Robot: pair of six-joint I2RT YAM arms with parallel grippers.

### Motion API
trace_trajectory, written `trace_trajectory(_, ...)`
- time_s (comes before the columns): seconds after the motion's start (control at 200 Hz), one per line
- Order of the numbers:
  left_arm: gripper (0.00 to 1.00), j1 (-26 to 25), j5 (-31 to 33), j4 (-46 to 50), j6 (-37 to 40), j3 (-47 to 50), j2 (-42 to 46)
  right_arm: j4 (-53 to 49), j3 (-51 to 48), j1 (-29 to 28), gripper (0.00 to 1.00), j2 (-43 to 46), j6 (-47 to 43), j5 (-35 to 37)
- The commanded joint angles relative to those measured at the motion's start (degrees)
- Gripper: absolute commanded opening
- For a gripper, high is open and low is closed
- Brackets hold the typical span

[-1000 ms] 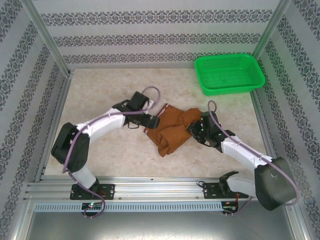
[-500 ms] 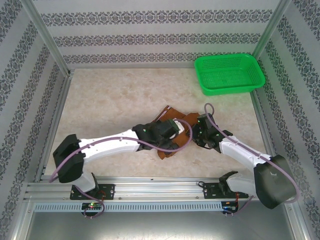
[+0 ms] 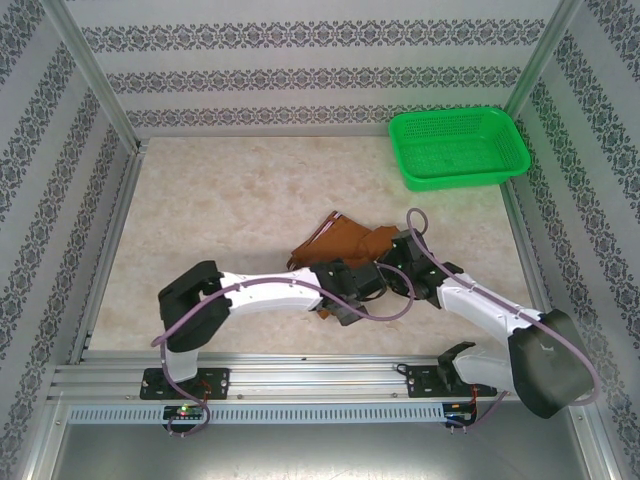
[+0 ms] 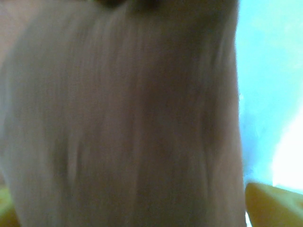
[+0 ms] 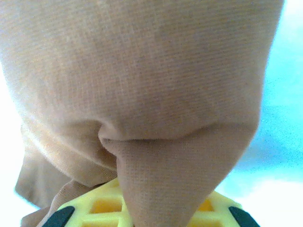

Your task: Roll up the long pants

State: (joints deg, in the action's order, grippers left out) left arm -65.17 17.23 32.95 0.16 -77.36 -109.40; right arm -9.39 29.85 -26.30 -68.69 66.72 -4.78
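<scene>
Left arm [image 3: 270, 290] outstretched onto long pants [image 3: 345, 242]

The pants [image 3: 345, 240] lie bunched on the counter [image 3: 230, 200], a little right of its middle. The basket [image 3: 458, 148] stands on the counter in the far right corner, well apart from the pants and behind them. The left arm stretches from the near left across to the pants' near edge, where the left pincer [image 3: 350, 298] sits on the cloth, which lies between its spread fingers. The right pincer [image 3: 392, 268] is just right of it, at the pants' right edge, with a fold of cloth draped over its fingers [image 5: 94, 205] and pinched between them.
</scene>
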Motion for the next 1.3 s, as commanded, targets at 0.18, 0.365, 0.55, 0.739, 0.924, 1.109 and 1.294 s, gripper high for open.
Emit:
trace_trajectory(0.18,0.00,2.6,2.9,0.6,-1.3,2.6,-9.2,-4.6,0.5,-1.9,0.00,6.7,1.2,-1.4)
trace_trajectory(0.365,0.00,4.3,-11.6,-6.0,-0.5,8.9,0.0,-5.5,1.2,0.6,0.37,9.0,-0.7,0.4)
trace_trajectory(0.55,0.00,11.1,-37.9,-9.0,-3.4,9.8,2.8,-7.9,6.2,8.6,0.94,13.0,-7.6,-1.0)
trace_trajectory(0.739,0.00,18.6,-60.6,-17.4,-9.8,10.7,3.2,-14.0,10.6,10.3,0.96,12.5,-11.7,-6.5)
trace_trajectory(0.924,0.00,26.2,-78.2,-39.8,-27.6,16.2,2.6,-10.6,5.7,10.6,0.96,13.1,-8.5,-10.8)
trace_trajectory(1.109,0.00,29.4,-82.2,-56.5,-40.6,21.6,0.3,-8.9,5.0,11.0,0.96,11.1,-8.8,-13.3)
trace_trajectory(1.294,0.00,33.6,-84.1,-95.1,-69.4,29.2,-6.4,-4.0,5.2,11.0,0.97,6.0,-8.8,-15.9)
